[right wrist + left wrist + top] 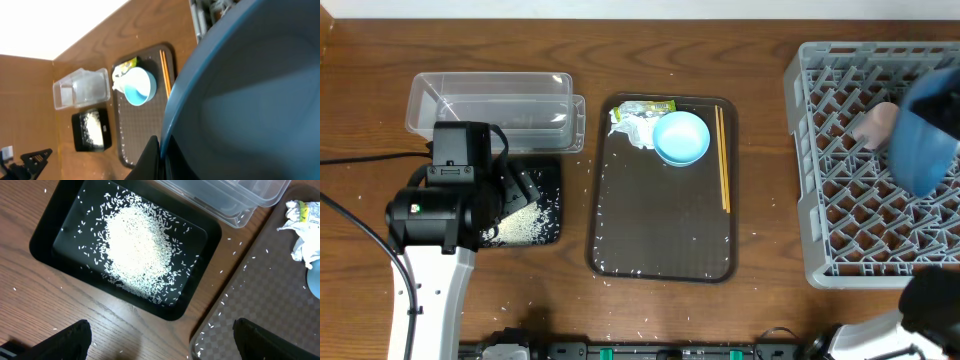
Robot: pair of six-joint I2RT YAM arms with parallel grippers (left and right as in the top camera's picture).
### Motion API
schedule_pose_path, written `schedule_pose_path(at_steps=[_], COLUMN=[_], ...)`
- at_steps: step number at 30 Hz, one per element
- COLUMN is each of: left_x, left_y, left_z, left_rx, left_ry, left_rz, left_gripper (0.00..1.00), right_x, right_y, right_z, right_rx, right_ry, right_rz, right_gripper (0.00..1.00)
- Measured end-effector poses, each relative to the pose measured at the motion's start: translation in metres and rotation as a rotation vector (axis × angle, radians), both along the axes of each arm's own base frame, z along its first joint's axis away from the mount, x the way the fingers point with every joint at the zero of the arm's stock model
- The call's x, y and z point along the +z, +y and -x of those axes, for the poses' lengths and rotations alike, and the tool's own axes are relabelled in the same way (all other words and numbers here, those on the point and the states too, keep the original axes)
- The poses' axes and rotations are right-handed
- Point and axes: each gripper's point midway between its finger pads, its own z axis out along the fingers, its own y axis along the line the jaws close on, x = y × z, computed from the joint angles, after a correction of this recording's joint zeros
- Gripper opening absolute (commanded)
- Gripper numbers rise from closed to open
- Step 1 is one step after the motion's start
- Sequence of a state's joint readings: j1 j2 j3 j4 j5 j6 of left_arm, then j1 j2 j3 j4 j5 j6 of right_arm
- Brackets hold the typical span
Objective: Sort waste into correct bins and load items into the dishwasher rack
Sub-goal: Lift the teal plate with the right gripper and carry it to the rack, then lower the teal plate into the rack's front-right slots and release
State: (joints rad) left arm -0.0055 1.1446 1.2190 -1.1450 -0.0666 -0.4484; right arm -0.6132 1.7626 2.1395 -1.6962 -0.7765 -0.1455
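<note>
While above bin (42, 250), left gripper (162, 340) agape

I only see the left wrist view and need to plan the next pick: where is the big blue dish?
Observer: The right gripper is shut on the blue dish, which is over the dishwasher rack.
Operator: What else could be picked?
Observer: The chopsticks lie on the brown tray, along its right side, next to the light-blue bowl.
Operator: Anything in the rack?
Observer: A blurred pinkish shape, likely the pink cup, shows at the dish's left edge.
</note>
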Motion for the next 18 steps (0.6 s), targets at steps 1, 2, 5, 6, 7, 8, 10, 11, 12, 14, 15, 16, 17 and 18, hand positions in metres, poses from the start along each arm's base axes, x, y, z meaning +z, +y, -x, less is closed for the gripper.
schedule_pose_path(at_steps=[1,2,5,6,7,8,10,11,12,14,15,16,17,18], left_x=[0.000,0.000,0.000,0.000,0.000,0.000,0.000,0.000,0.000,0.000,0.000,0.000,0.000,0.000], left_y=[0.000,0.000,0.000,0.000,0.000,0.000,0.000,0.000,0.000,0.000,0.000,0.000,0.000,0.000], left_z=[0.000,0.000,0.000,0.000,0.000,0.000,0.000,0.000,0.000,0.000,0.000,0.000,0.000,0.000], left_rx=[0.000,0.000,0.000,0.000,0.000,0.000,0.000,0.000,0.000,0.000,0.000,0.000,0.000,0.000], left_ry=[0.000,0.000,0.000,0.000,0.000,0.000,0.000,0.000,0.000,0.000,0.000,0.000,0.000,0.000], left_rz=[0.000,0.000,0.000,0.000,0.000,0.000,0.000,0.000,0.000,0.000,0.000,0.000,0.000,0.000], left_gripper=[0.93,0.93,0.93,0.93,0.93,0.93,0.93,0.93,0.93,0.93,0.93,0.93,0.93,0.93], right_x=[0.002,0.003,-0.005,-0.010,-0.015,-0.021,-0.031,-0.035,-0.039,-0.046,-0.049,-0.051,-0.053,-0.055], right_y=[-0.004,-0.007,-0.012,-0.013,-0.011,-0.009,-0.005,-0.003,-0.001,0.003,0.004,0.005,0.006,0.006], right_z=[0.004,0.007,0.010,0.010,0.010,0.010,0.009,0.009,0.008,0.008,0.009,0.009,0.009,0.009], right_rx=[-0.004,-0.004,0.010,0.014,0.022,0.030,0.041,0.045,0.048,0.048,0.047,0.047,0.047,0.046], right_ry=[-0.023,-0.044,-0.085,-0.096,-0.102,-0.107,-0.122,-0.127,-0.134,-0.141,-0.142,-0.146,-0.147,-0.149], right_rz=[-0.014,-0.031,-0.124,-0.160,-0.199,-0.239,-0.309,-0.334,-0.366,-0.412,-0.428,-0.440,-0.450,-0.459], right_gripper=[0.01,0.01,0.01,0.01,0.01,0.01,0.01,0.01,0.01,0.01,0.01,0.01,0.01,0.01])
